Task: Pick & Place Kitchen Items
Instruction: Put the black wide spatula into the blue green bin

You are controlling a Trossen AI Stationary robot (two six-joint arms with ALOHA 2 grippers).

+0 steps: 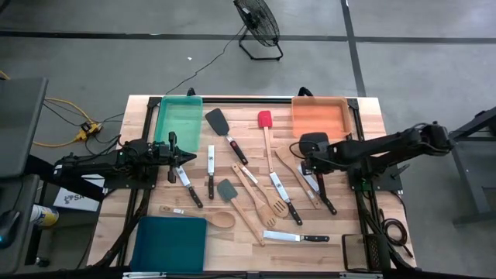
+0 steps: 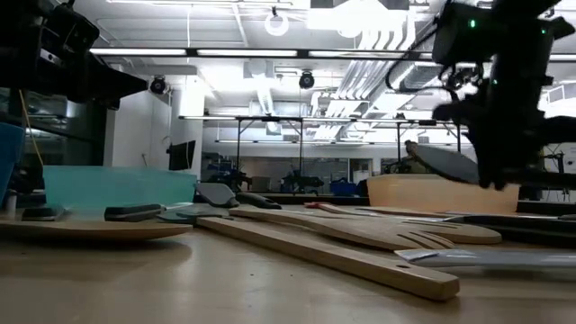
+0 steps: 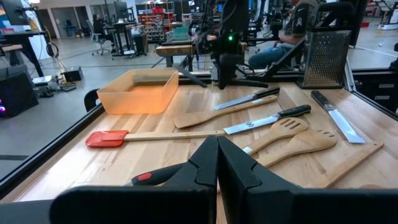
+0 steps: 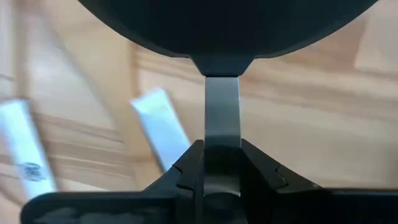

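My right gripper (image 1: pixel 311 157) is shut on a black-headed spatula (image 1: pixel 314 142) with a steel neck, above the table just on the near side of the orange tray (image 1: pixel 319 116). The low view shows the spatula's head (image 2: pixel 447 163) above the tabletop. My left gripper (image 1: pixel 180 157) is shut and empty, well above the table near the green tray (image 1: pixel 178 118); its closed fingers (image 3: pixel 217 163) point across the table. Knives, wooden spoons and turners, a black spatula (image 1: pixel 219 122) and a red-headed spatula (image 1: pixel 265 120) lie flat on the table between the arms. My right gripper pinches the spatula's flat steel neck (image 4: pixel 222 106) between its two fingers (image 4: pixel 186 169), just below the black head (image 4: pixel 224 25). The fingers come from above and lie across the neck. The spatula is lifted clear of the table; its handle is hidden behind the gripper.
A teal tray (image 1: pixel 170 242) sits at the near left. A wooden spoon (image 1: pixel 209 218) and a knife (image 1: pixel 298 237) lie near the front edge. A metal grater stands at the near right corner. A person sits beyond the table's right side (image 3: pixel 292 25).
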